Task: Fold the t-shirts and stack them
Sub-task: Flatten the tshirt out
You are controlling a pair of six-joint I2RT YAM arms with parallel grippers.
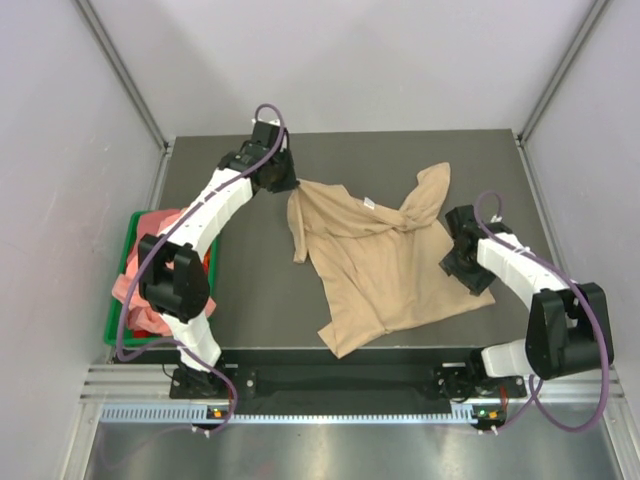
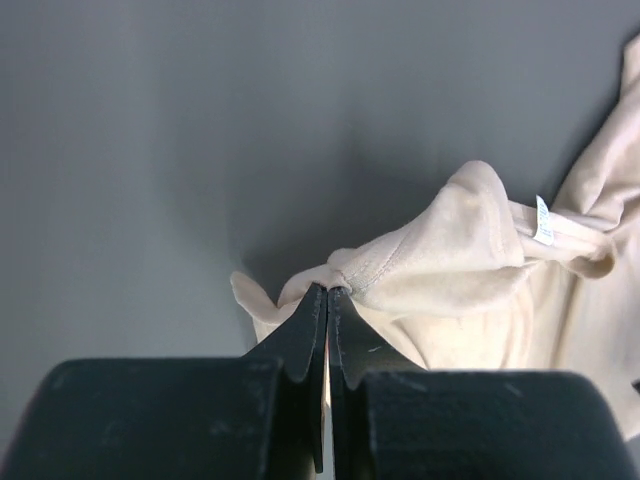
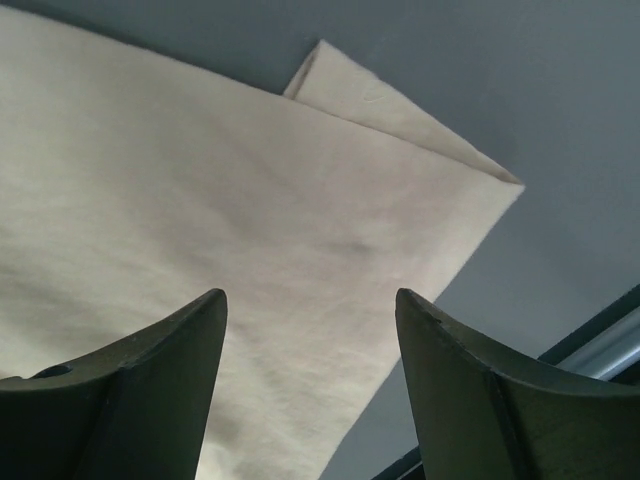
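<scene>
A tan t-shirt (image 1: 385, 268) lies rumpled and spread on the dark table, its white neck label (image 1: 369, 203) near the top. My left gripper (image 1: 287, 182) is shut on the shirt's upper left corner; in the left wrist view the jaws (image 2: 328, 292) pinch a fold of tan cloth (image 2: 440, 262). My right gripper (image 1: 462, 268) is open over the shirt's lower right corner; in the right wrist view the open fingers (image 3: 311, 300) hover above flat tan cloth (image 3: 200, 210). Salmon-pink t-shirts (image 1: 135, 288) sit in the green bin.
A green plastic bin (image 1: 114, 318) stands at the table's left edge, partly hidden by the left arm. Grey walls enclose the table. The table's front edge with a metal rail (image 1: 350, 380) runs below the shirt.
</scene>
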